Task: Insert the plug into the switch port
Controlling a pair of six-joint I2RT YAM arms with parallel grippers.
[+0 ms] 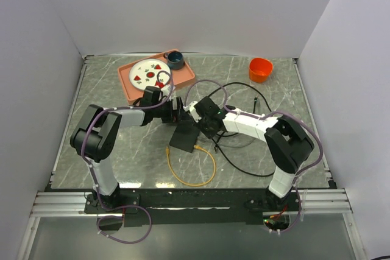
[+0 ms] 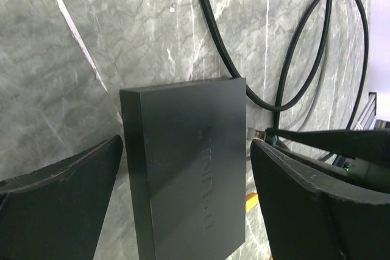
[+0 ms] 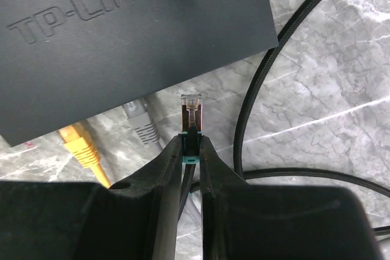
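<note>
The switch (image 1: pixel 184 136) is a flat black box lying mid-table; in the right wrist view (image 3: pixel 122 35) its top carries raised lettering. My left gripper (image 1: pixel 178 114) is open, and in the left wrist view (image 2: pixel 186 144) its fingers (image 2: pixel 73 187) straddle the switch (image 2: pixel 189 168) with small gaps on both sides. My right gripper (image 3: pixel 190 144) is shut on the plug (image 3: pixel 191 111), a clear connector with a teal and black boot. The plug points at the switch's near edge, a short way from it. The sockets are hidden under that edge.
A yellow plug (image 3: pixel 82 147) and a grey plug (image 3: pixel 141 123) run under the switch's edge. The yellow cable (image 1: pixel 192 182) loops toward the front. Black cable loops (image 1: pixel 244 92) lie on the right. An orange tray (image 1: pixel 186 80) with a plate and an orange cup (image 1: pixel 260 69) stand at the back.
</note>
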